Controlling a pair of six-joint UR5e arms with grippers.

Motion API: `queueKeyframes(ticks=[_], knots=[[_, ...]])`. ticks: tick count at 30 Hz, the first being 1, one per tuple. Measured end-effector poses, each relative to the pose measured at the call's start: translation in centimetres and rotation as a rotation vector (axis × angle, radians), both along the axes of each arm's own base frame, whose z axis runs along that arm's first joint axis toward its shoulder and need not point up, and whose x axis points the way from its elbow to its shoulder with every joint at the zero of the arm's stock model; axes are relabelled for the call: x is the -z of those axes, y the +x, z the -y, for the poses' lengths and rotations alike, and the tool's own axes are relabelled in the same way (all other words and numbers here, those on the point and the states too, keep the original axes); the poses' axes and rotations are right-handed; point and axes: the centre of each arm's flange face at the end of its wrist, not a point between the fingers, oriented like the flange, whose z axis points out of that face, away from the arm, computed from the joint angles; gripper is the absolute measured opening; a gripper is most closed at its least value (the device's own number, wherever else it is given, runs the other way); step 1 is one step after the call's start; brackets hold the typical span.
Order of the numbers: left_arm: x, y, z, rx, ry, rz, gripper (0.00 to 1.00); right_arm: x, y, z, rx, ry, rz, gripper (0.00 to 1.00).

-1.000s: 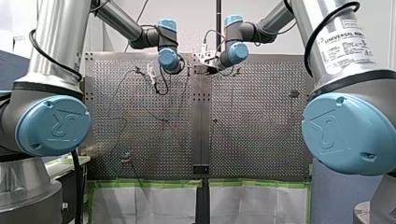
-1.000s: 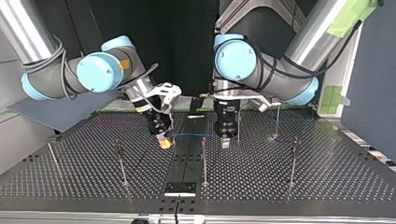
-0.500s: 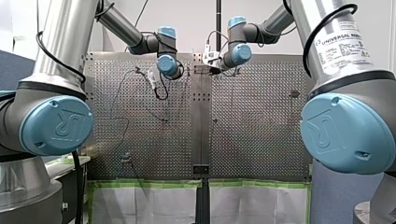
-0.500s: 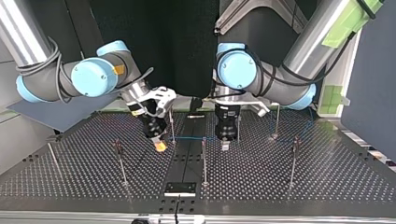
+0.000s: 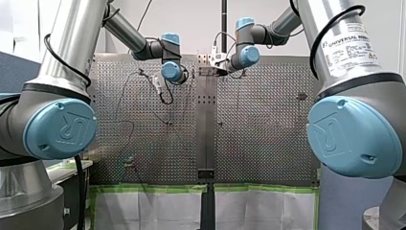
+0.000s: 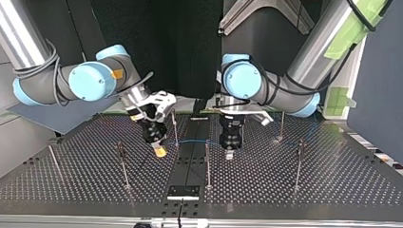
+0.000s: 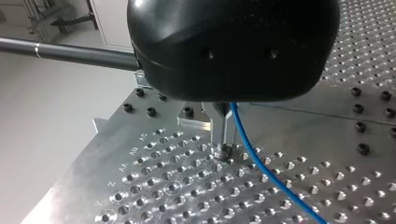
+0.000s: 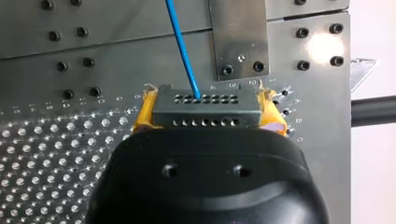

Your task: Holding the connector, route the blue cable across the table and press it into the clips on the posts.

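In the right wrist view a grey connector [image 8: 208,112] sits between yellow pads, and my right gripper [image 8: 208,116] is shut on it. The blue cable [image 8: 183,46] leaves its face. In the top view my right gripper [image 6: 160,151] hangs low over the table at the left of the centre strip. The blue cable [image 6: 192,141] runs taut from it, past a thin post [image 6: 175,128], to my left gripper [image 6: 229,153]. In the left wrist view the metal fingers [image 7: 222,130] are shut with tips above the table. The blue cable [image 7: 261,168] comes out at them and trails away.
More thin posts stand on the perforated table [image 6: 332,185]: one in the middle [image 6: 207,161], two at the top view's left [image 6: 122,166], two at its right [image 6: 298,161] [image 6: 282,126]. A small plate [image 6: 183,191] lies on the near centre strip.
Both grippers have come lower and nearer in the top view. My right gripper with the connector has shifted to that view's left, past the thin post, with the cable taut between the grippers.
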Motion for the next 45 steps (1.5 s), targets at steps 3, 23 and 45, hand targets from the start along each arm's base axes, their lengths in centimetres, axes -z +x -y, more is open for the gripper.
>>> queueKeyframes(ticks=[3, 23, 45], knots=[[-0.3, 0.4, -0.2, 0.010, -0.007, 0.011, 0.00, -0.1, -0.2, 0.4, 0.003, -0.008, 0.006, 0.00], [0.6, 5.4, -1.1, 0.009, -0.012, -0.003, 0.00, 0.8, 0.1, 4.1, 0.011, -0.034, 0.020, 0.00], [1.1, 4.9, -1.0, -0.007, 0.012, -0.052, 0.82, 0.5, -1.5, 5.9, 0.044, -0.044, 0.021, 0.00]])
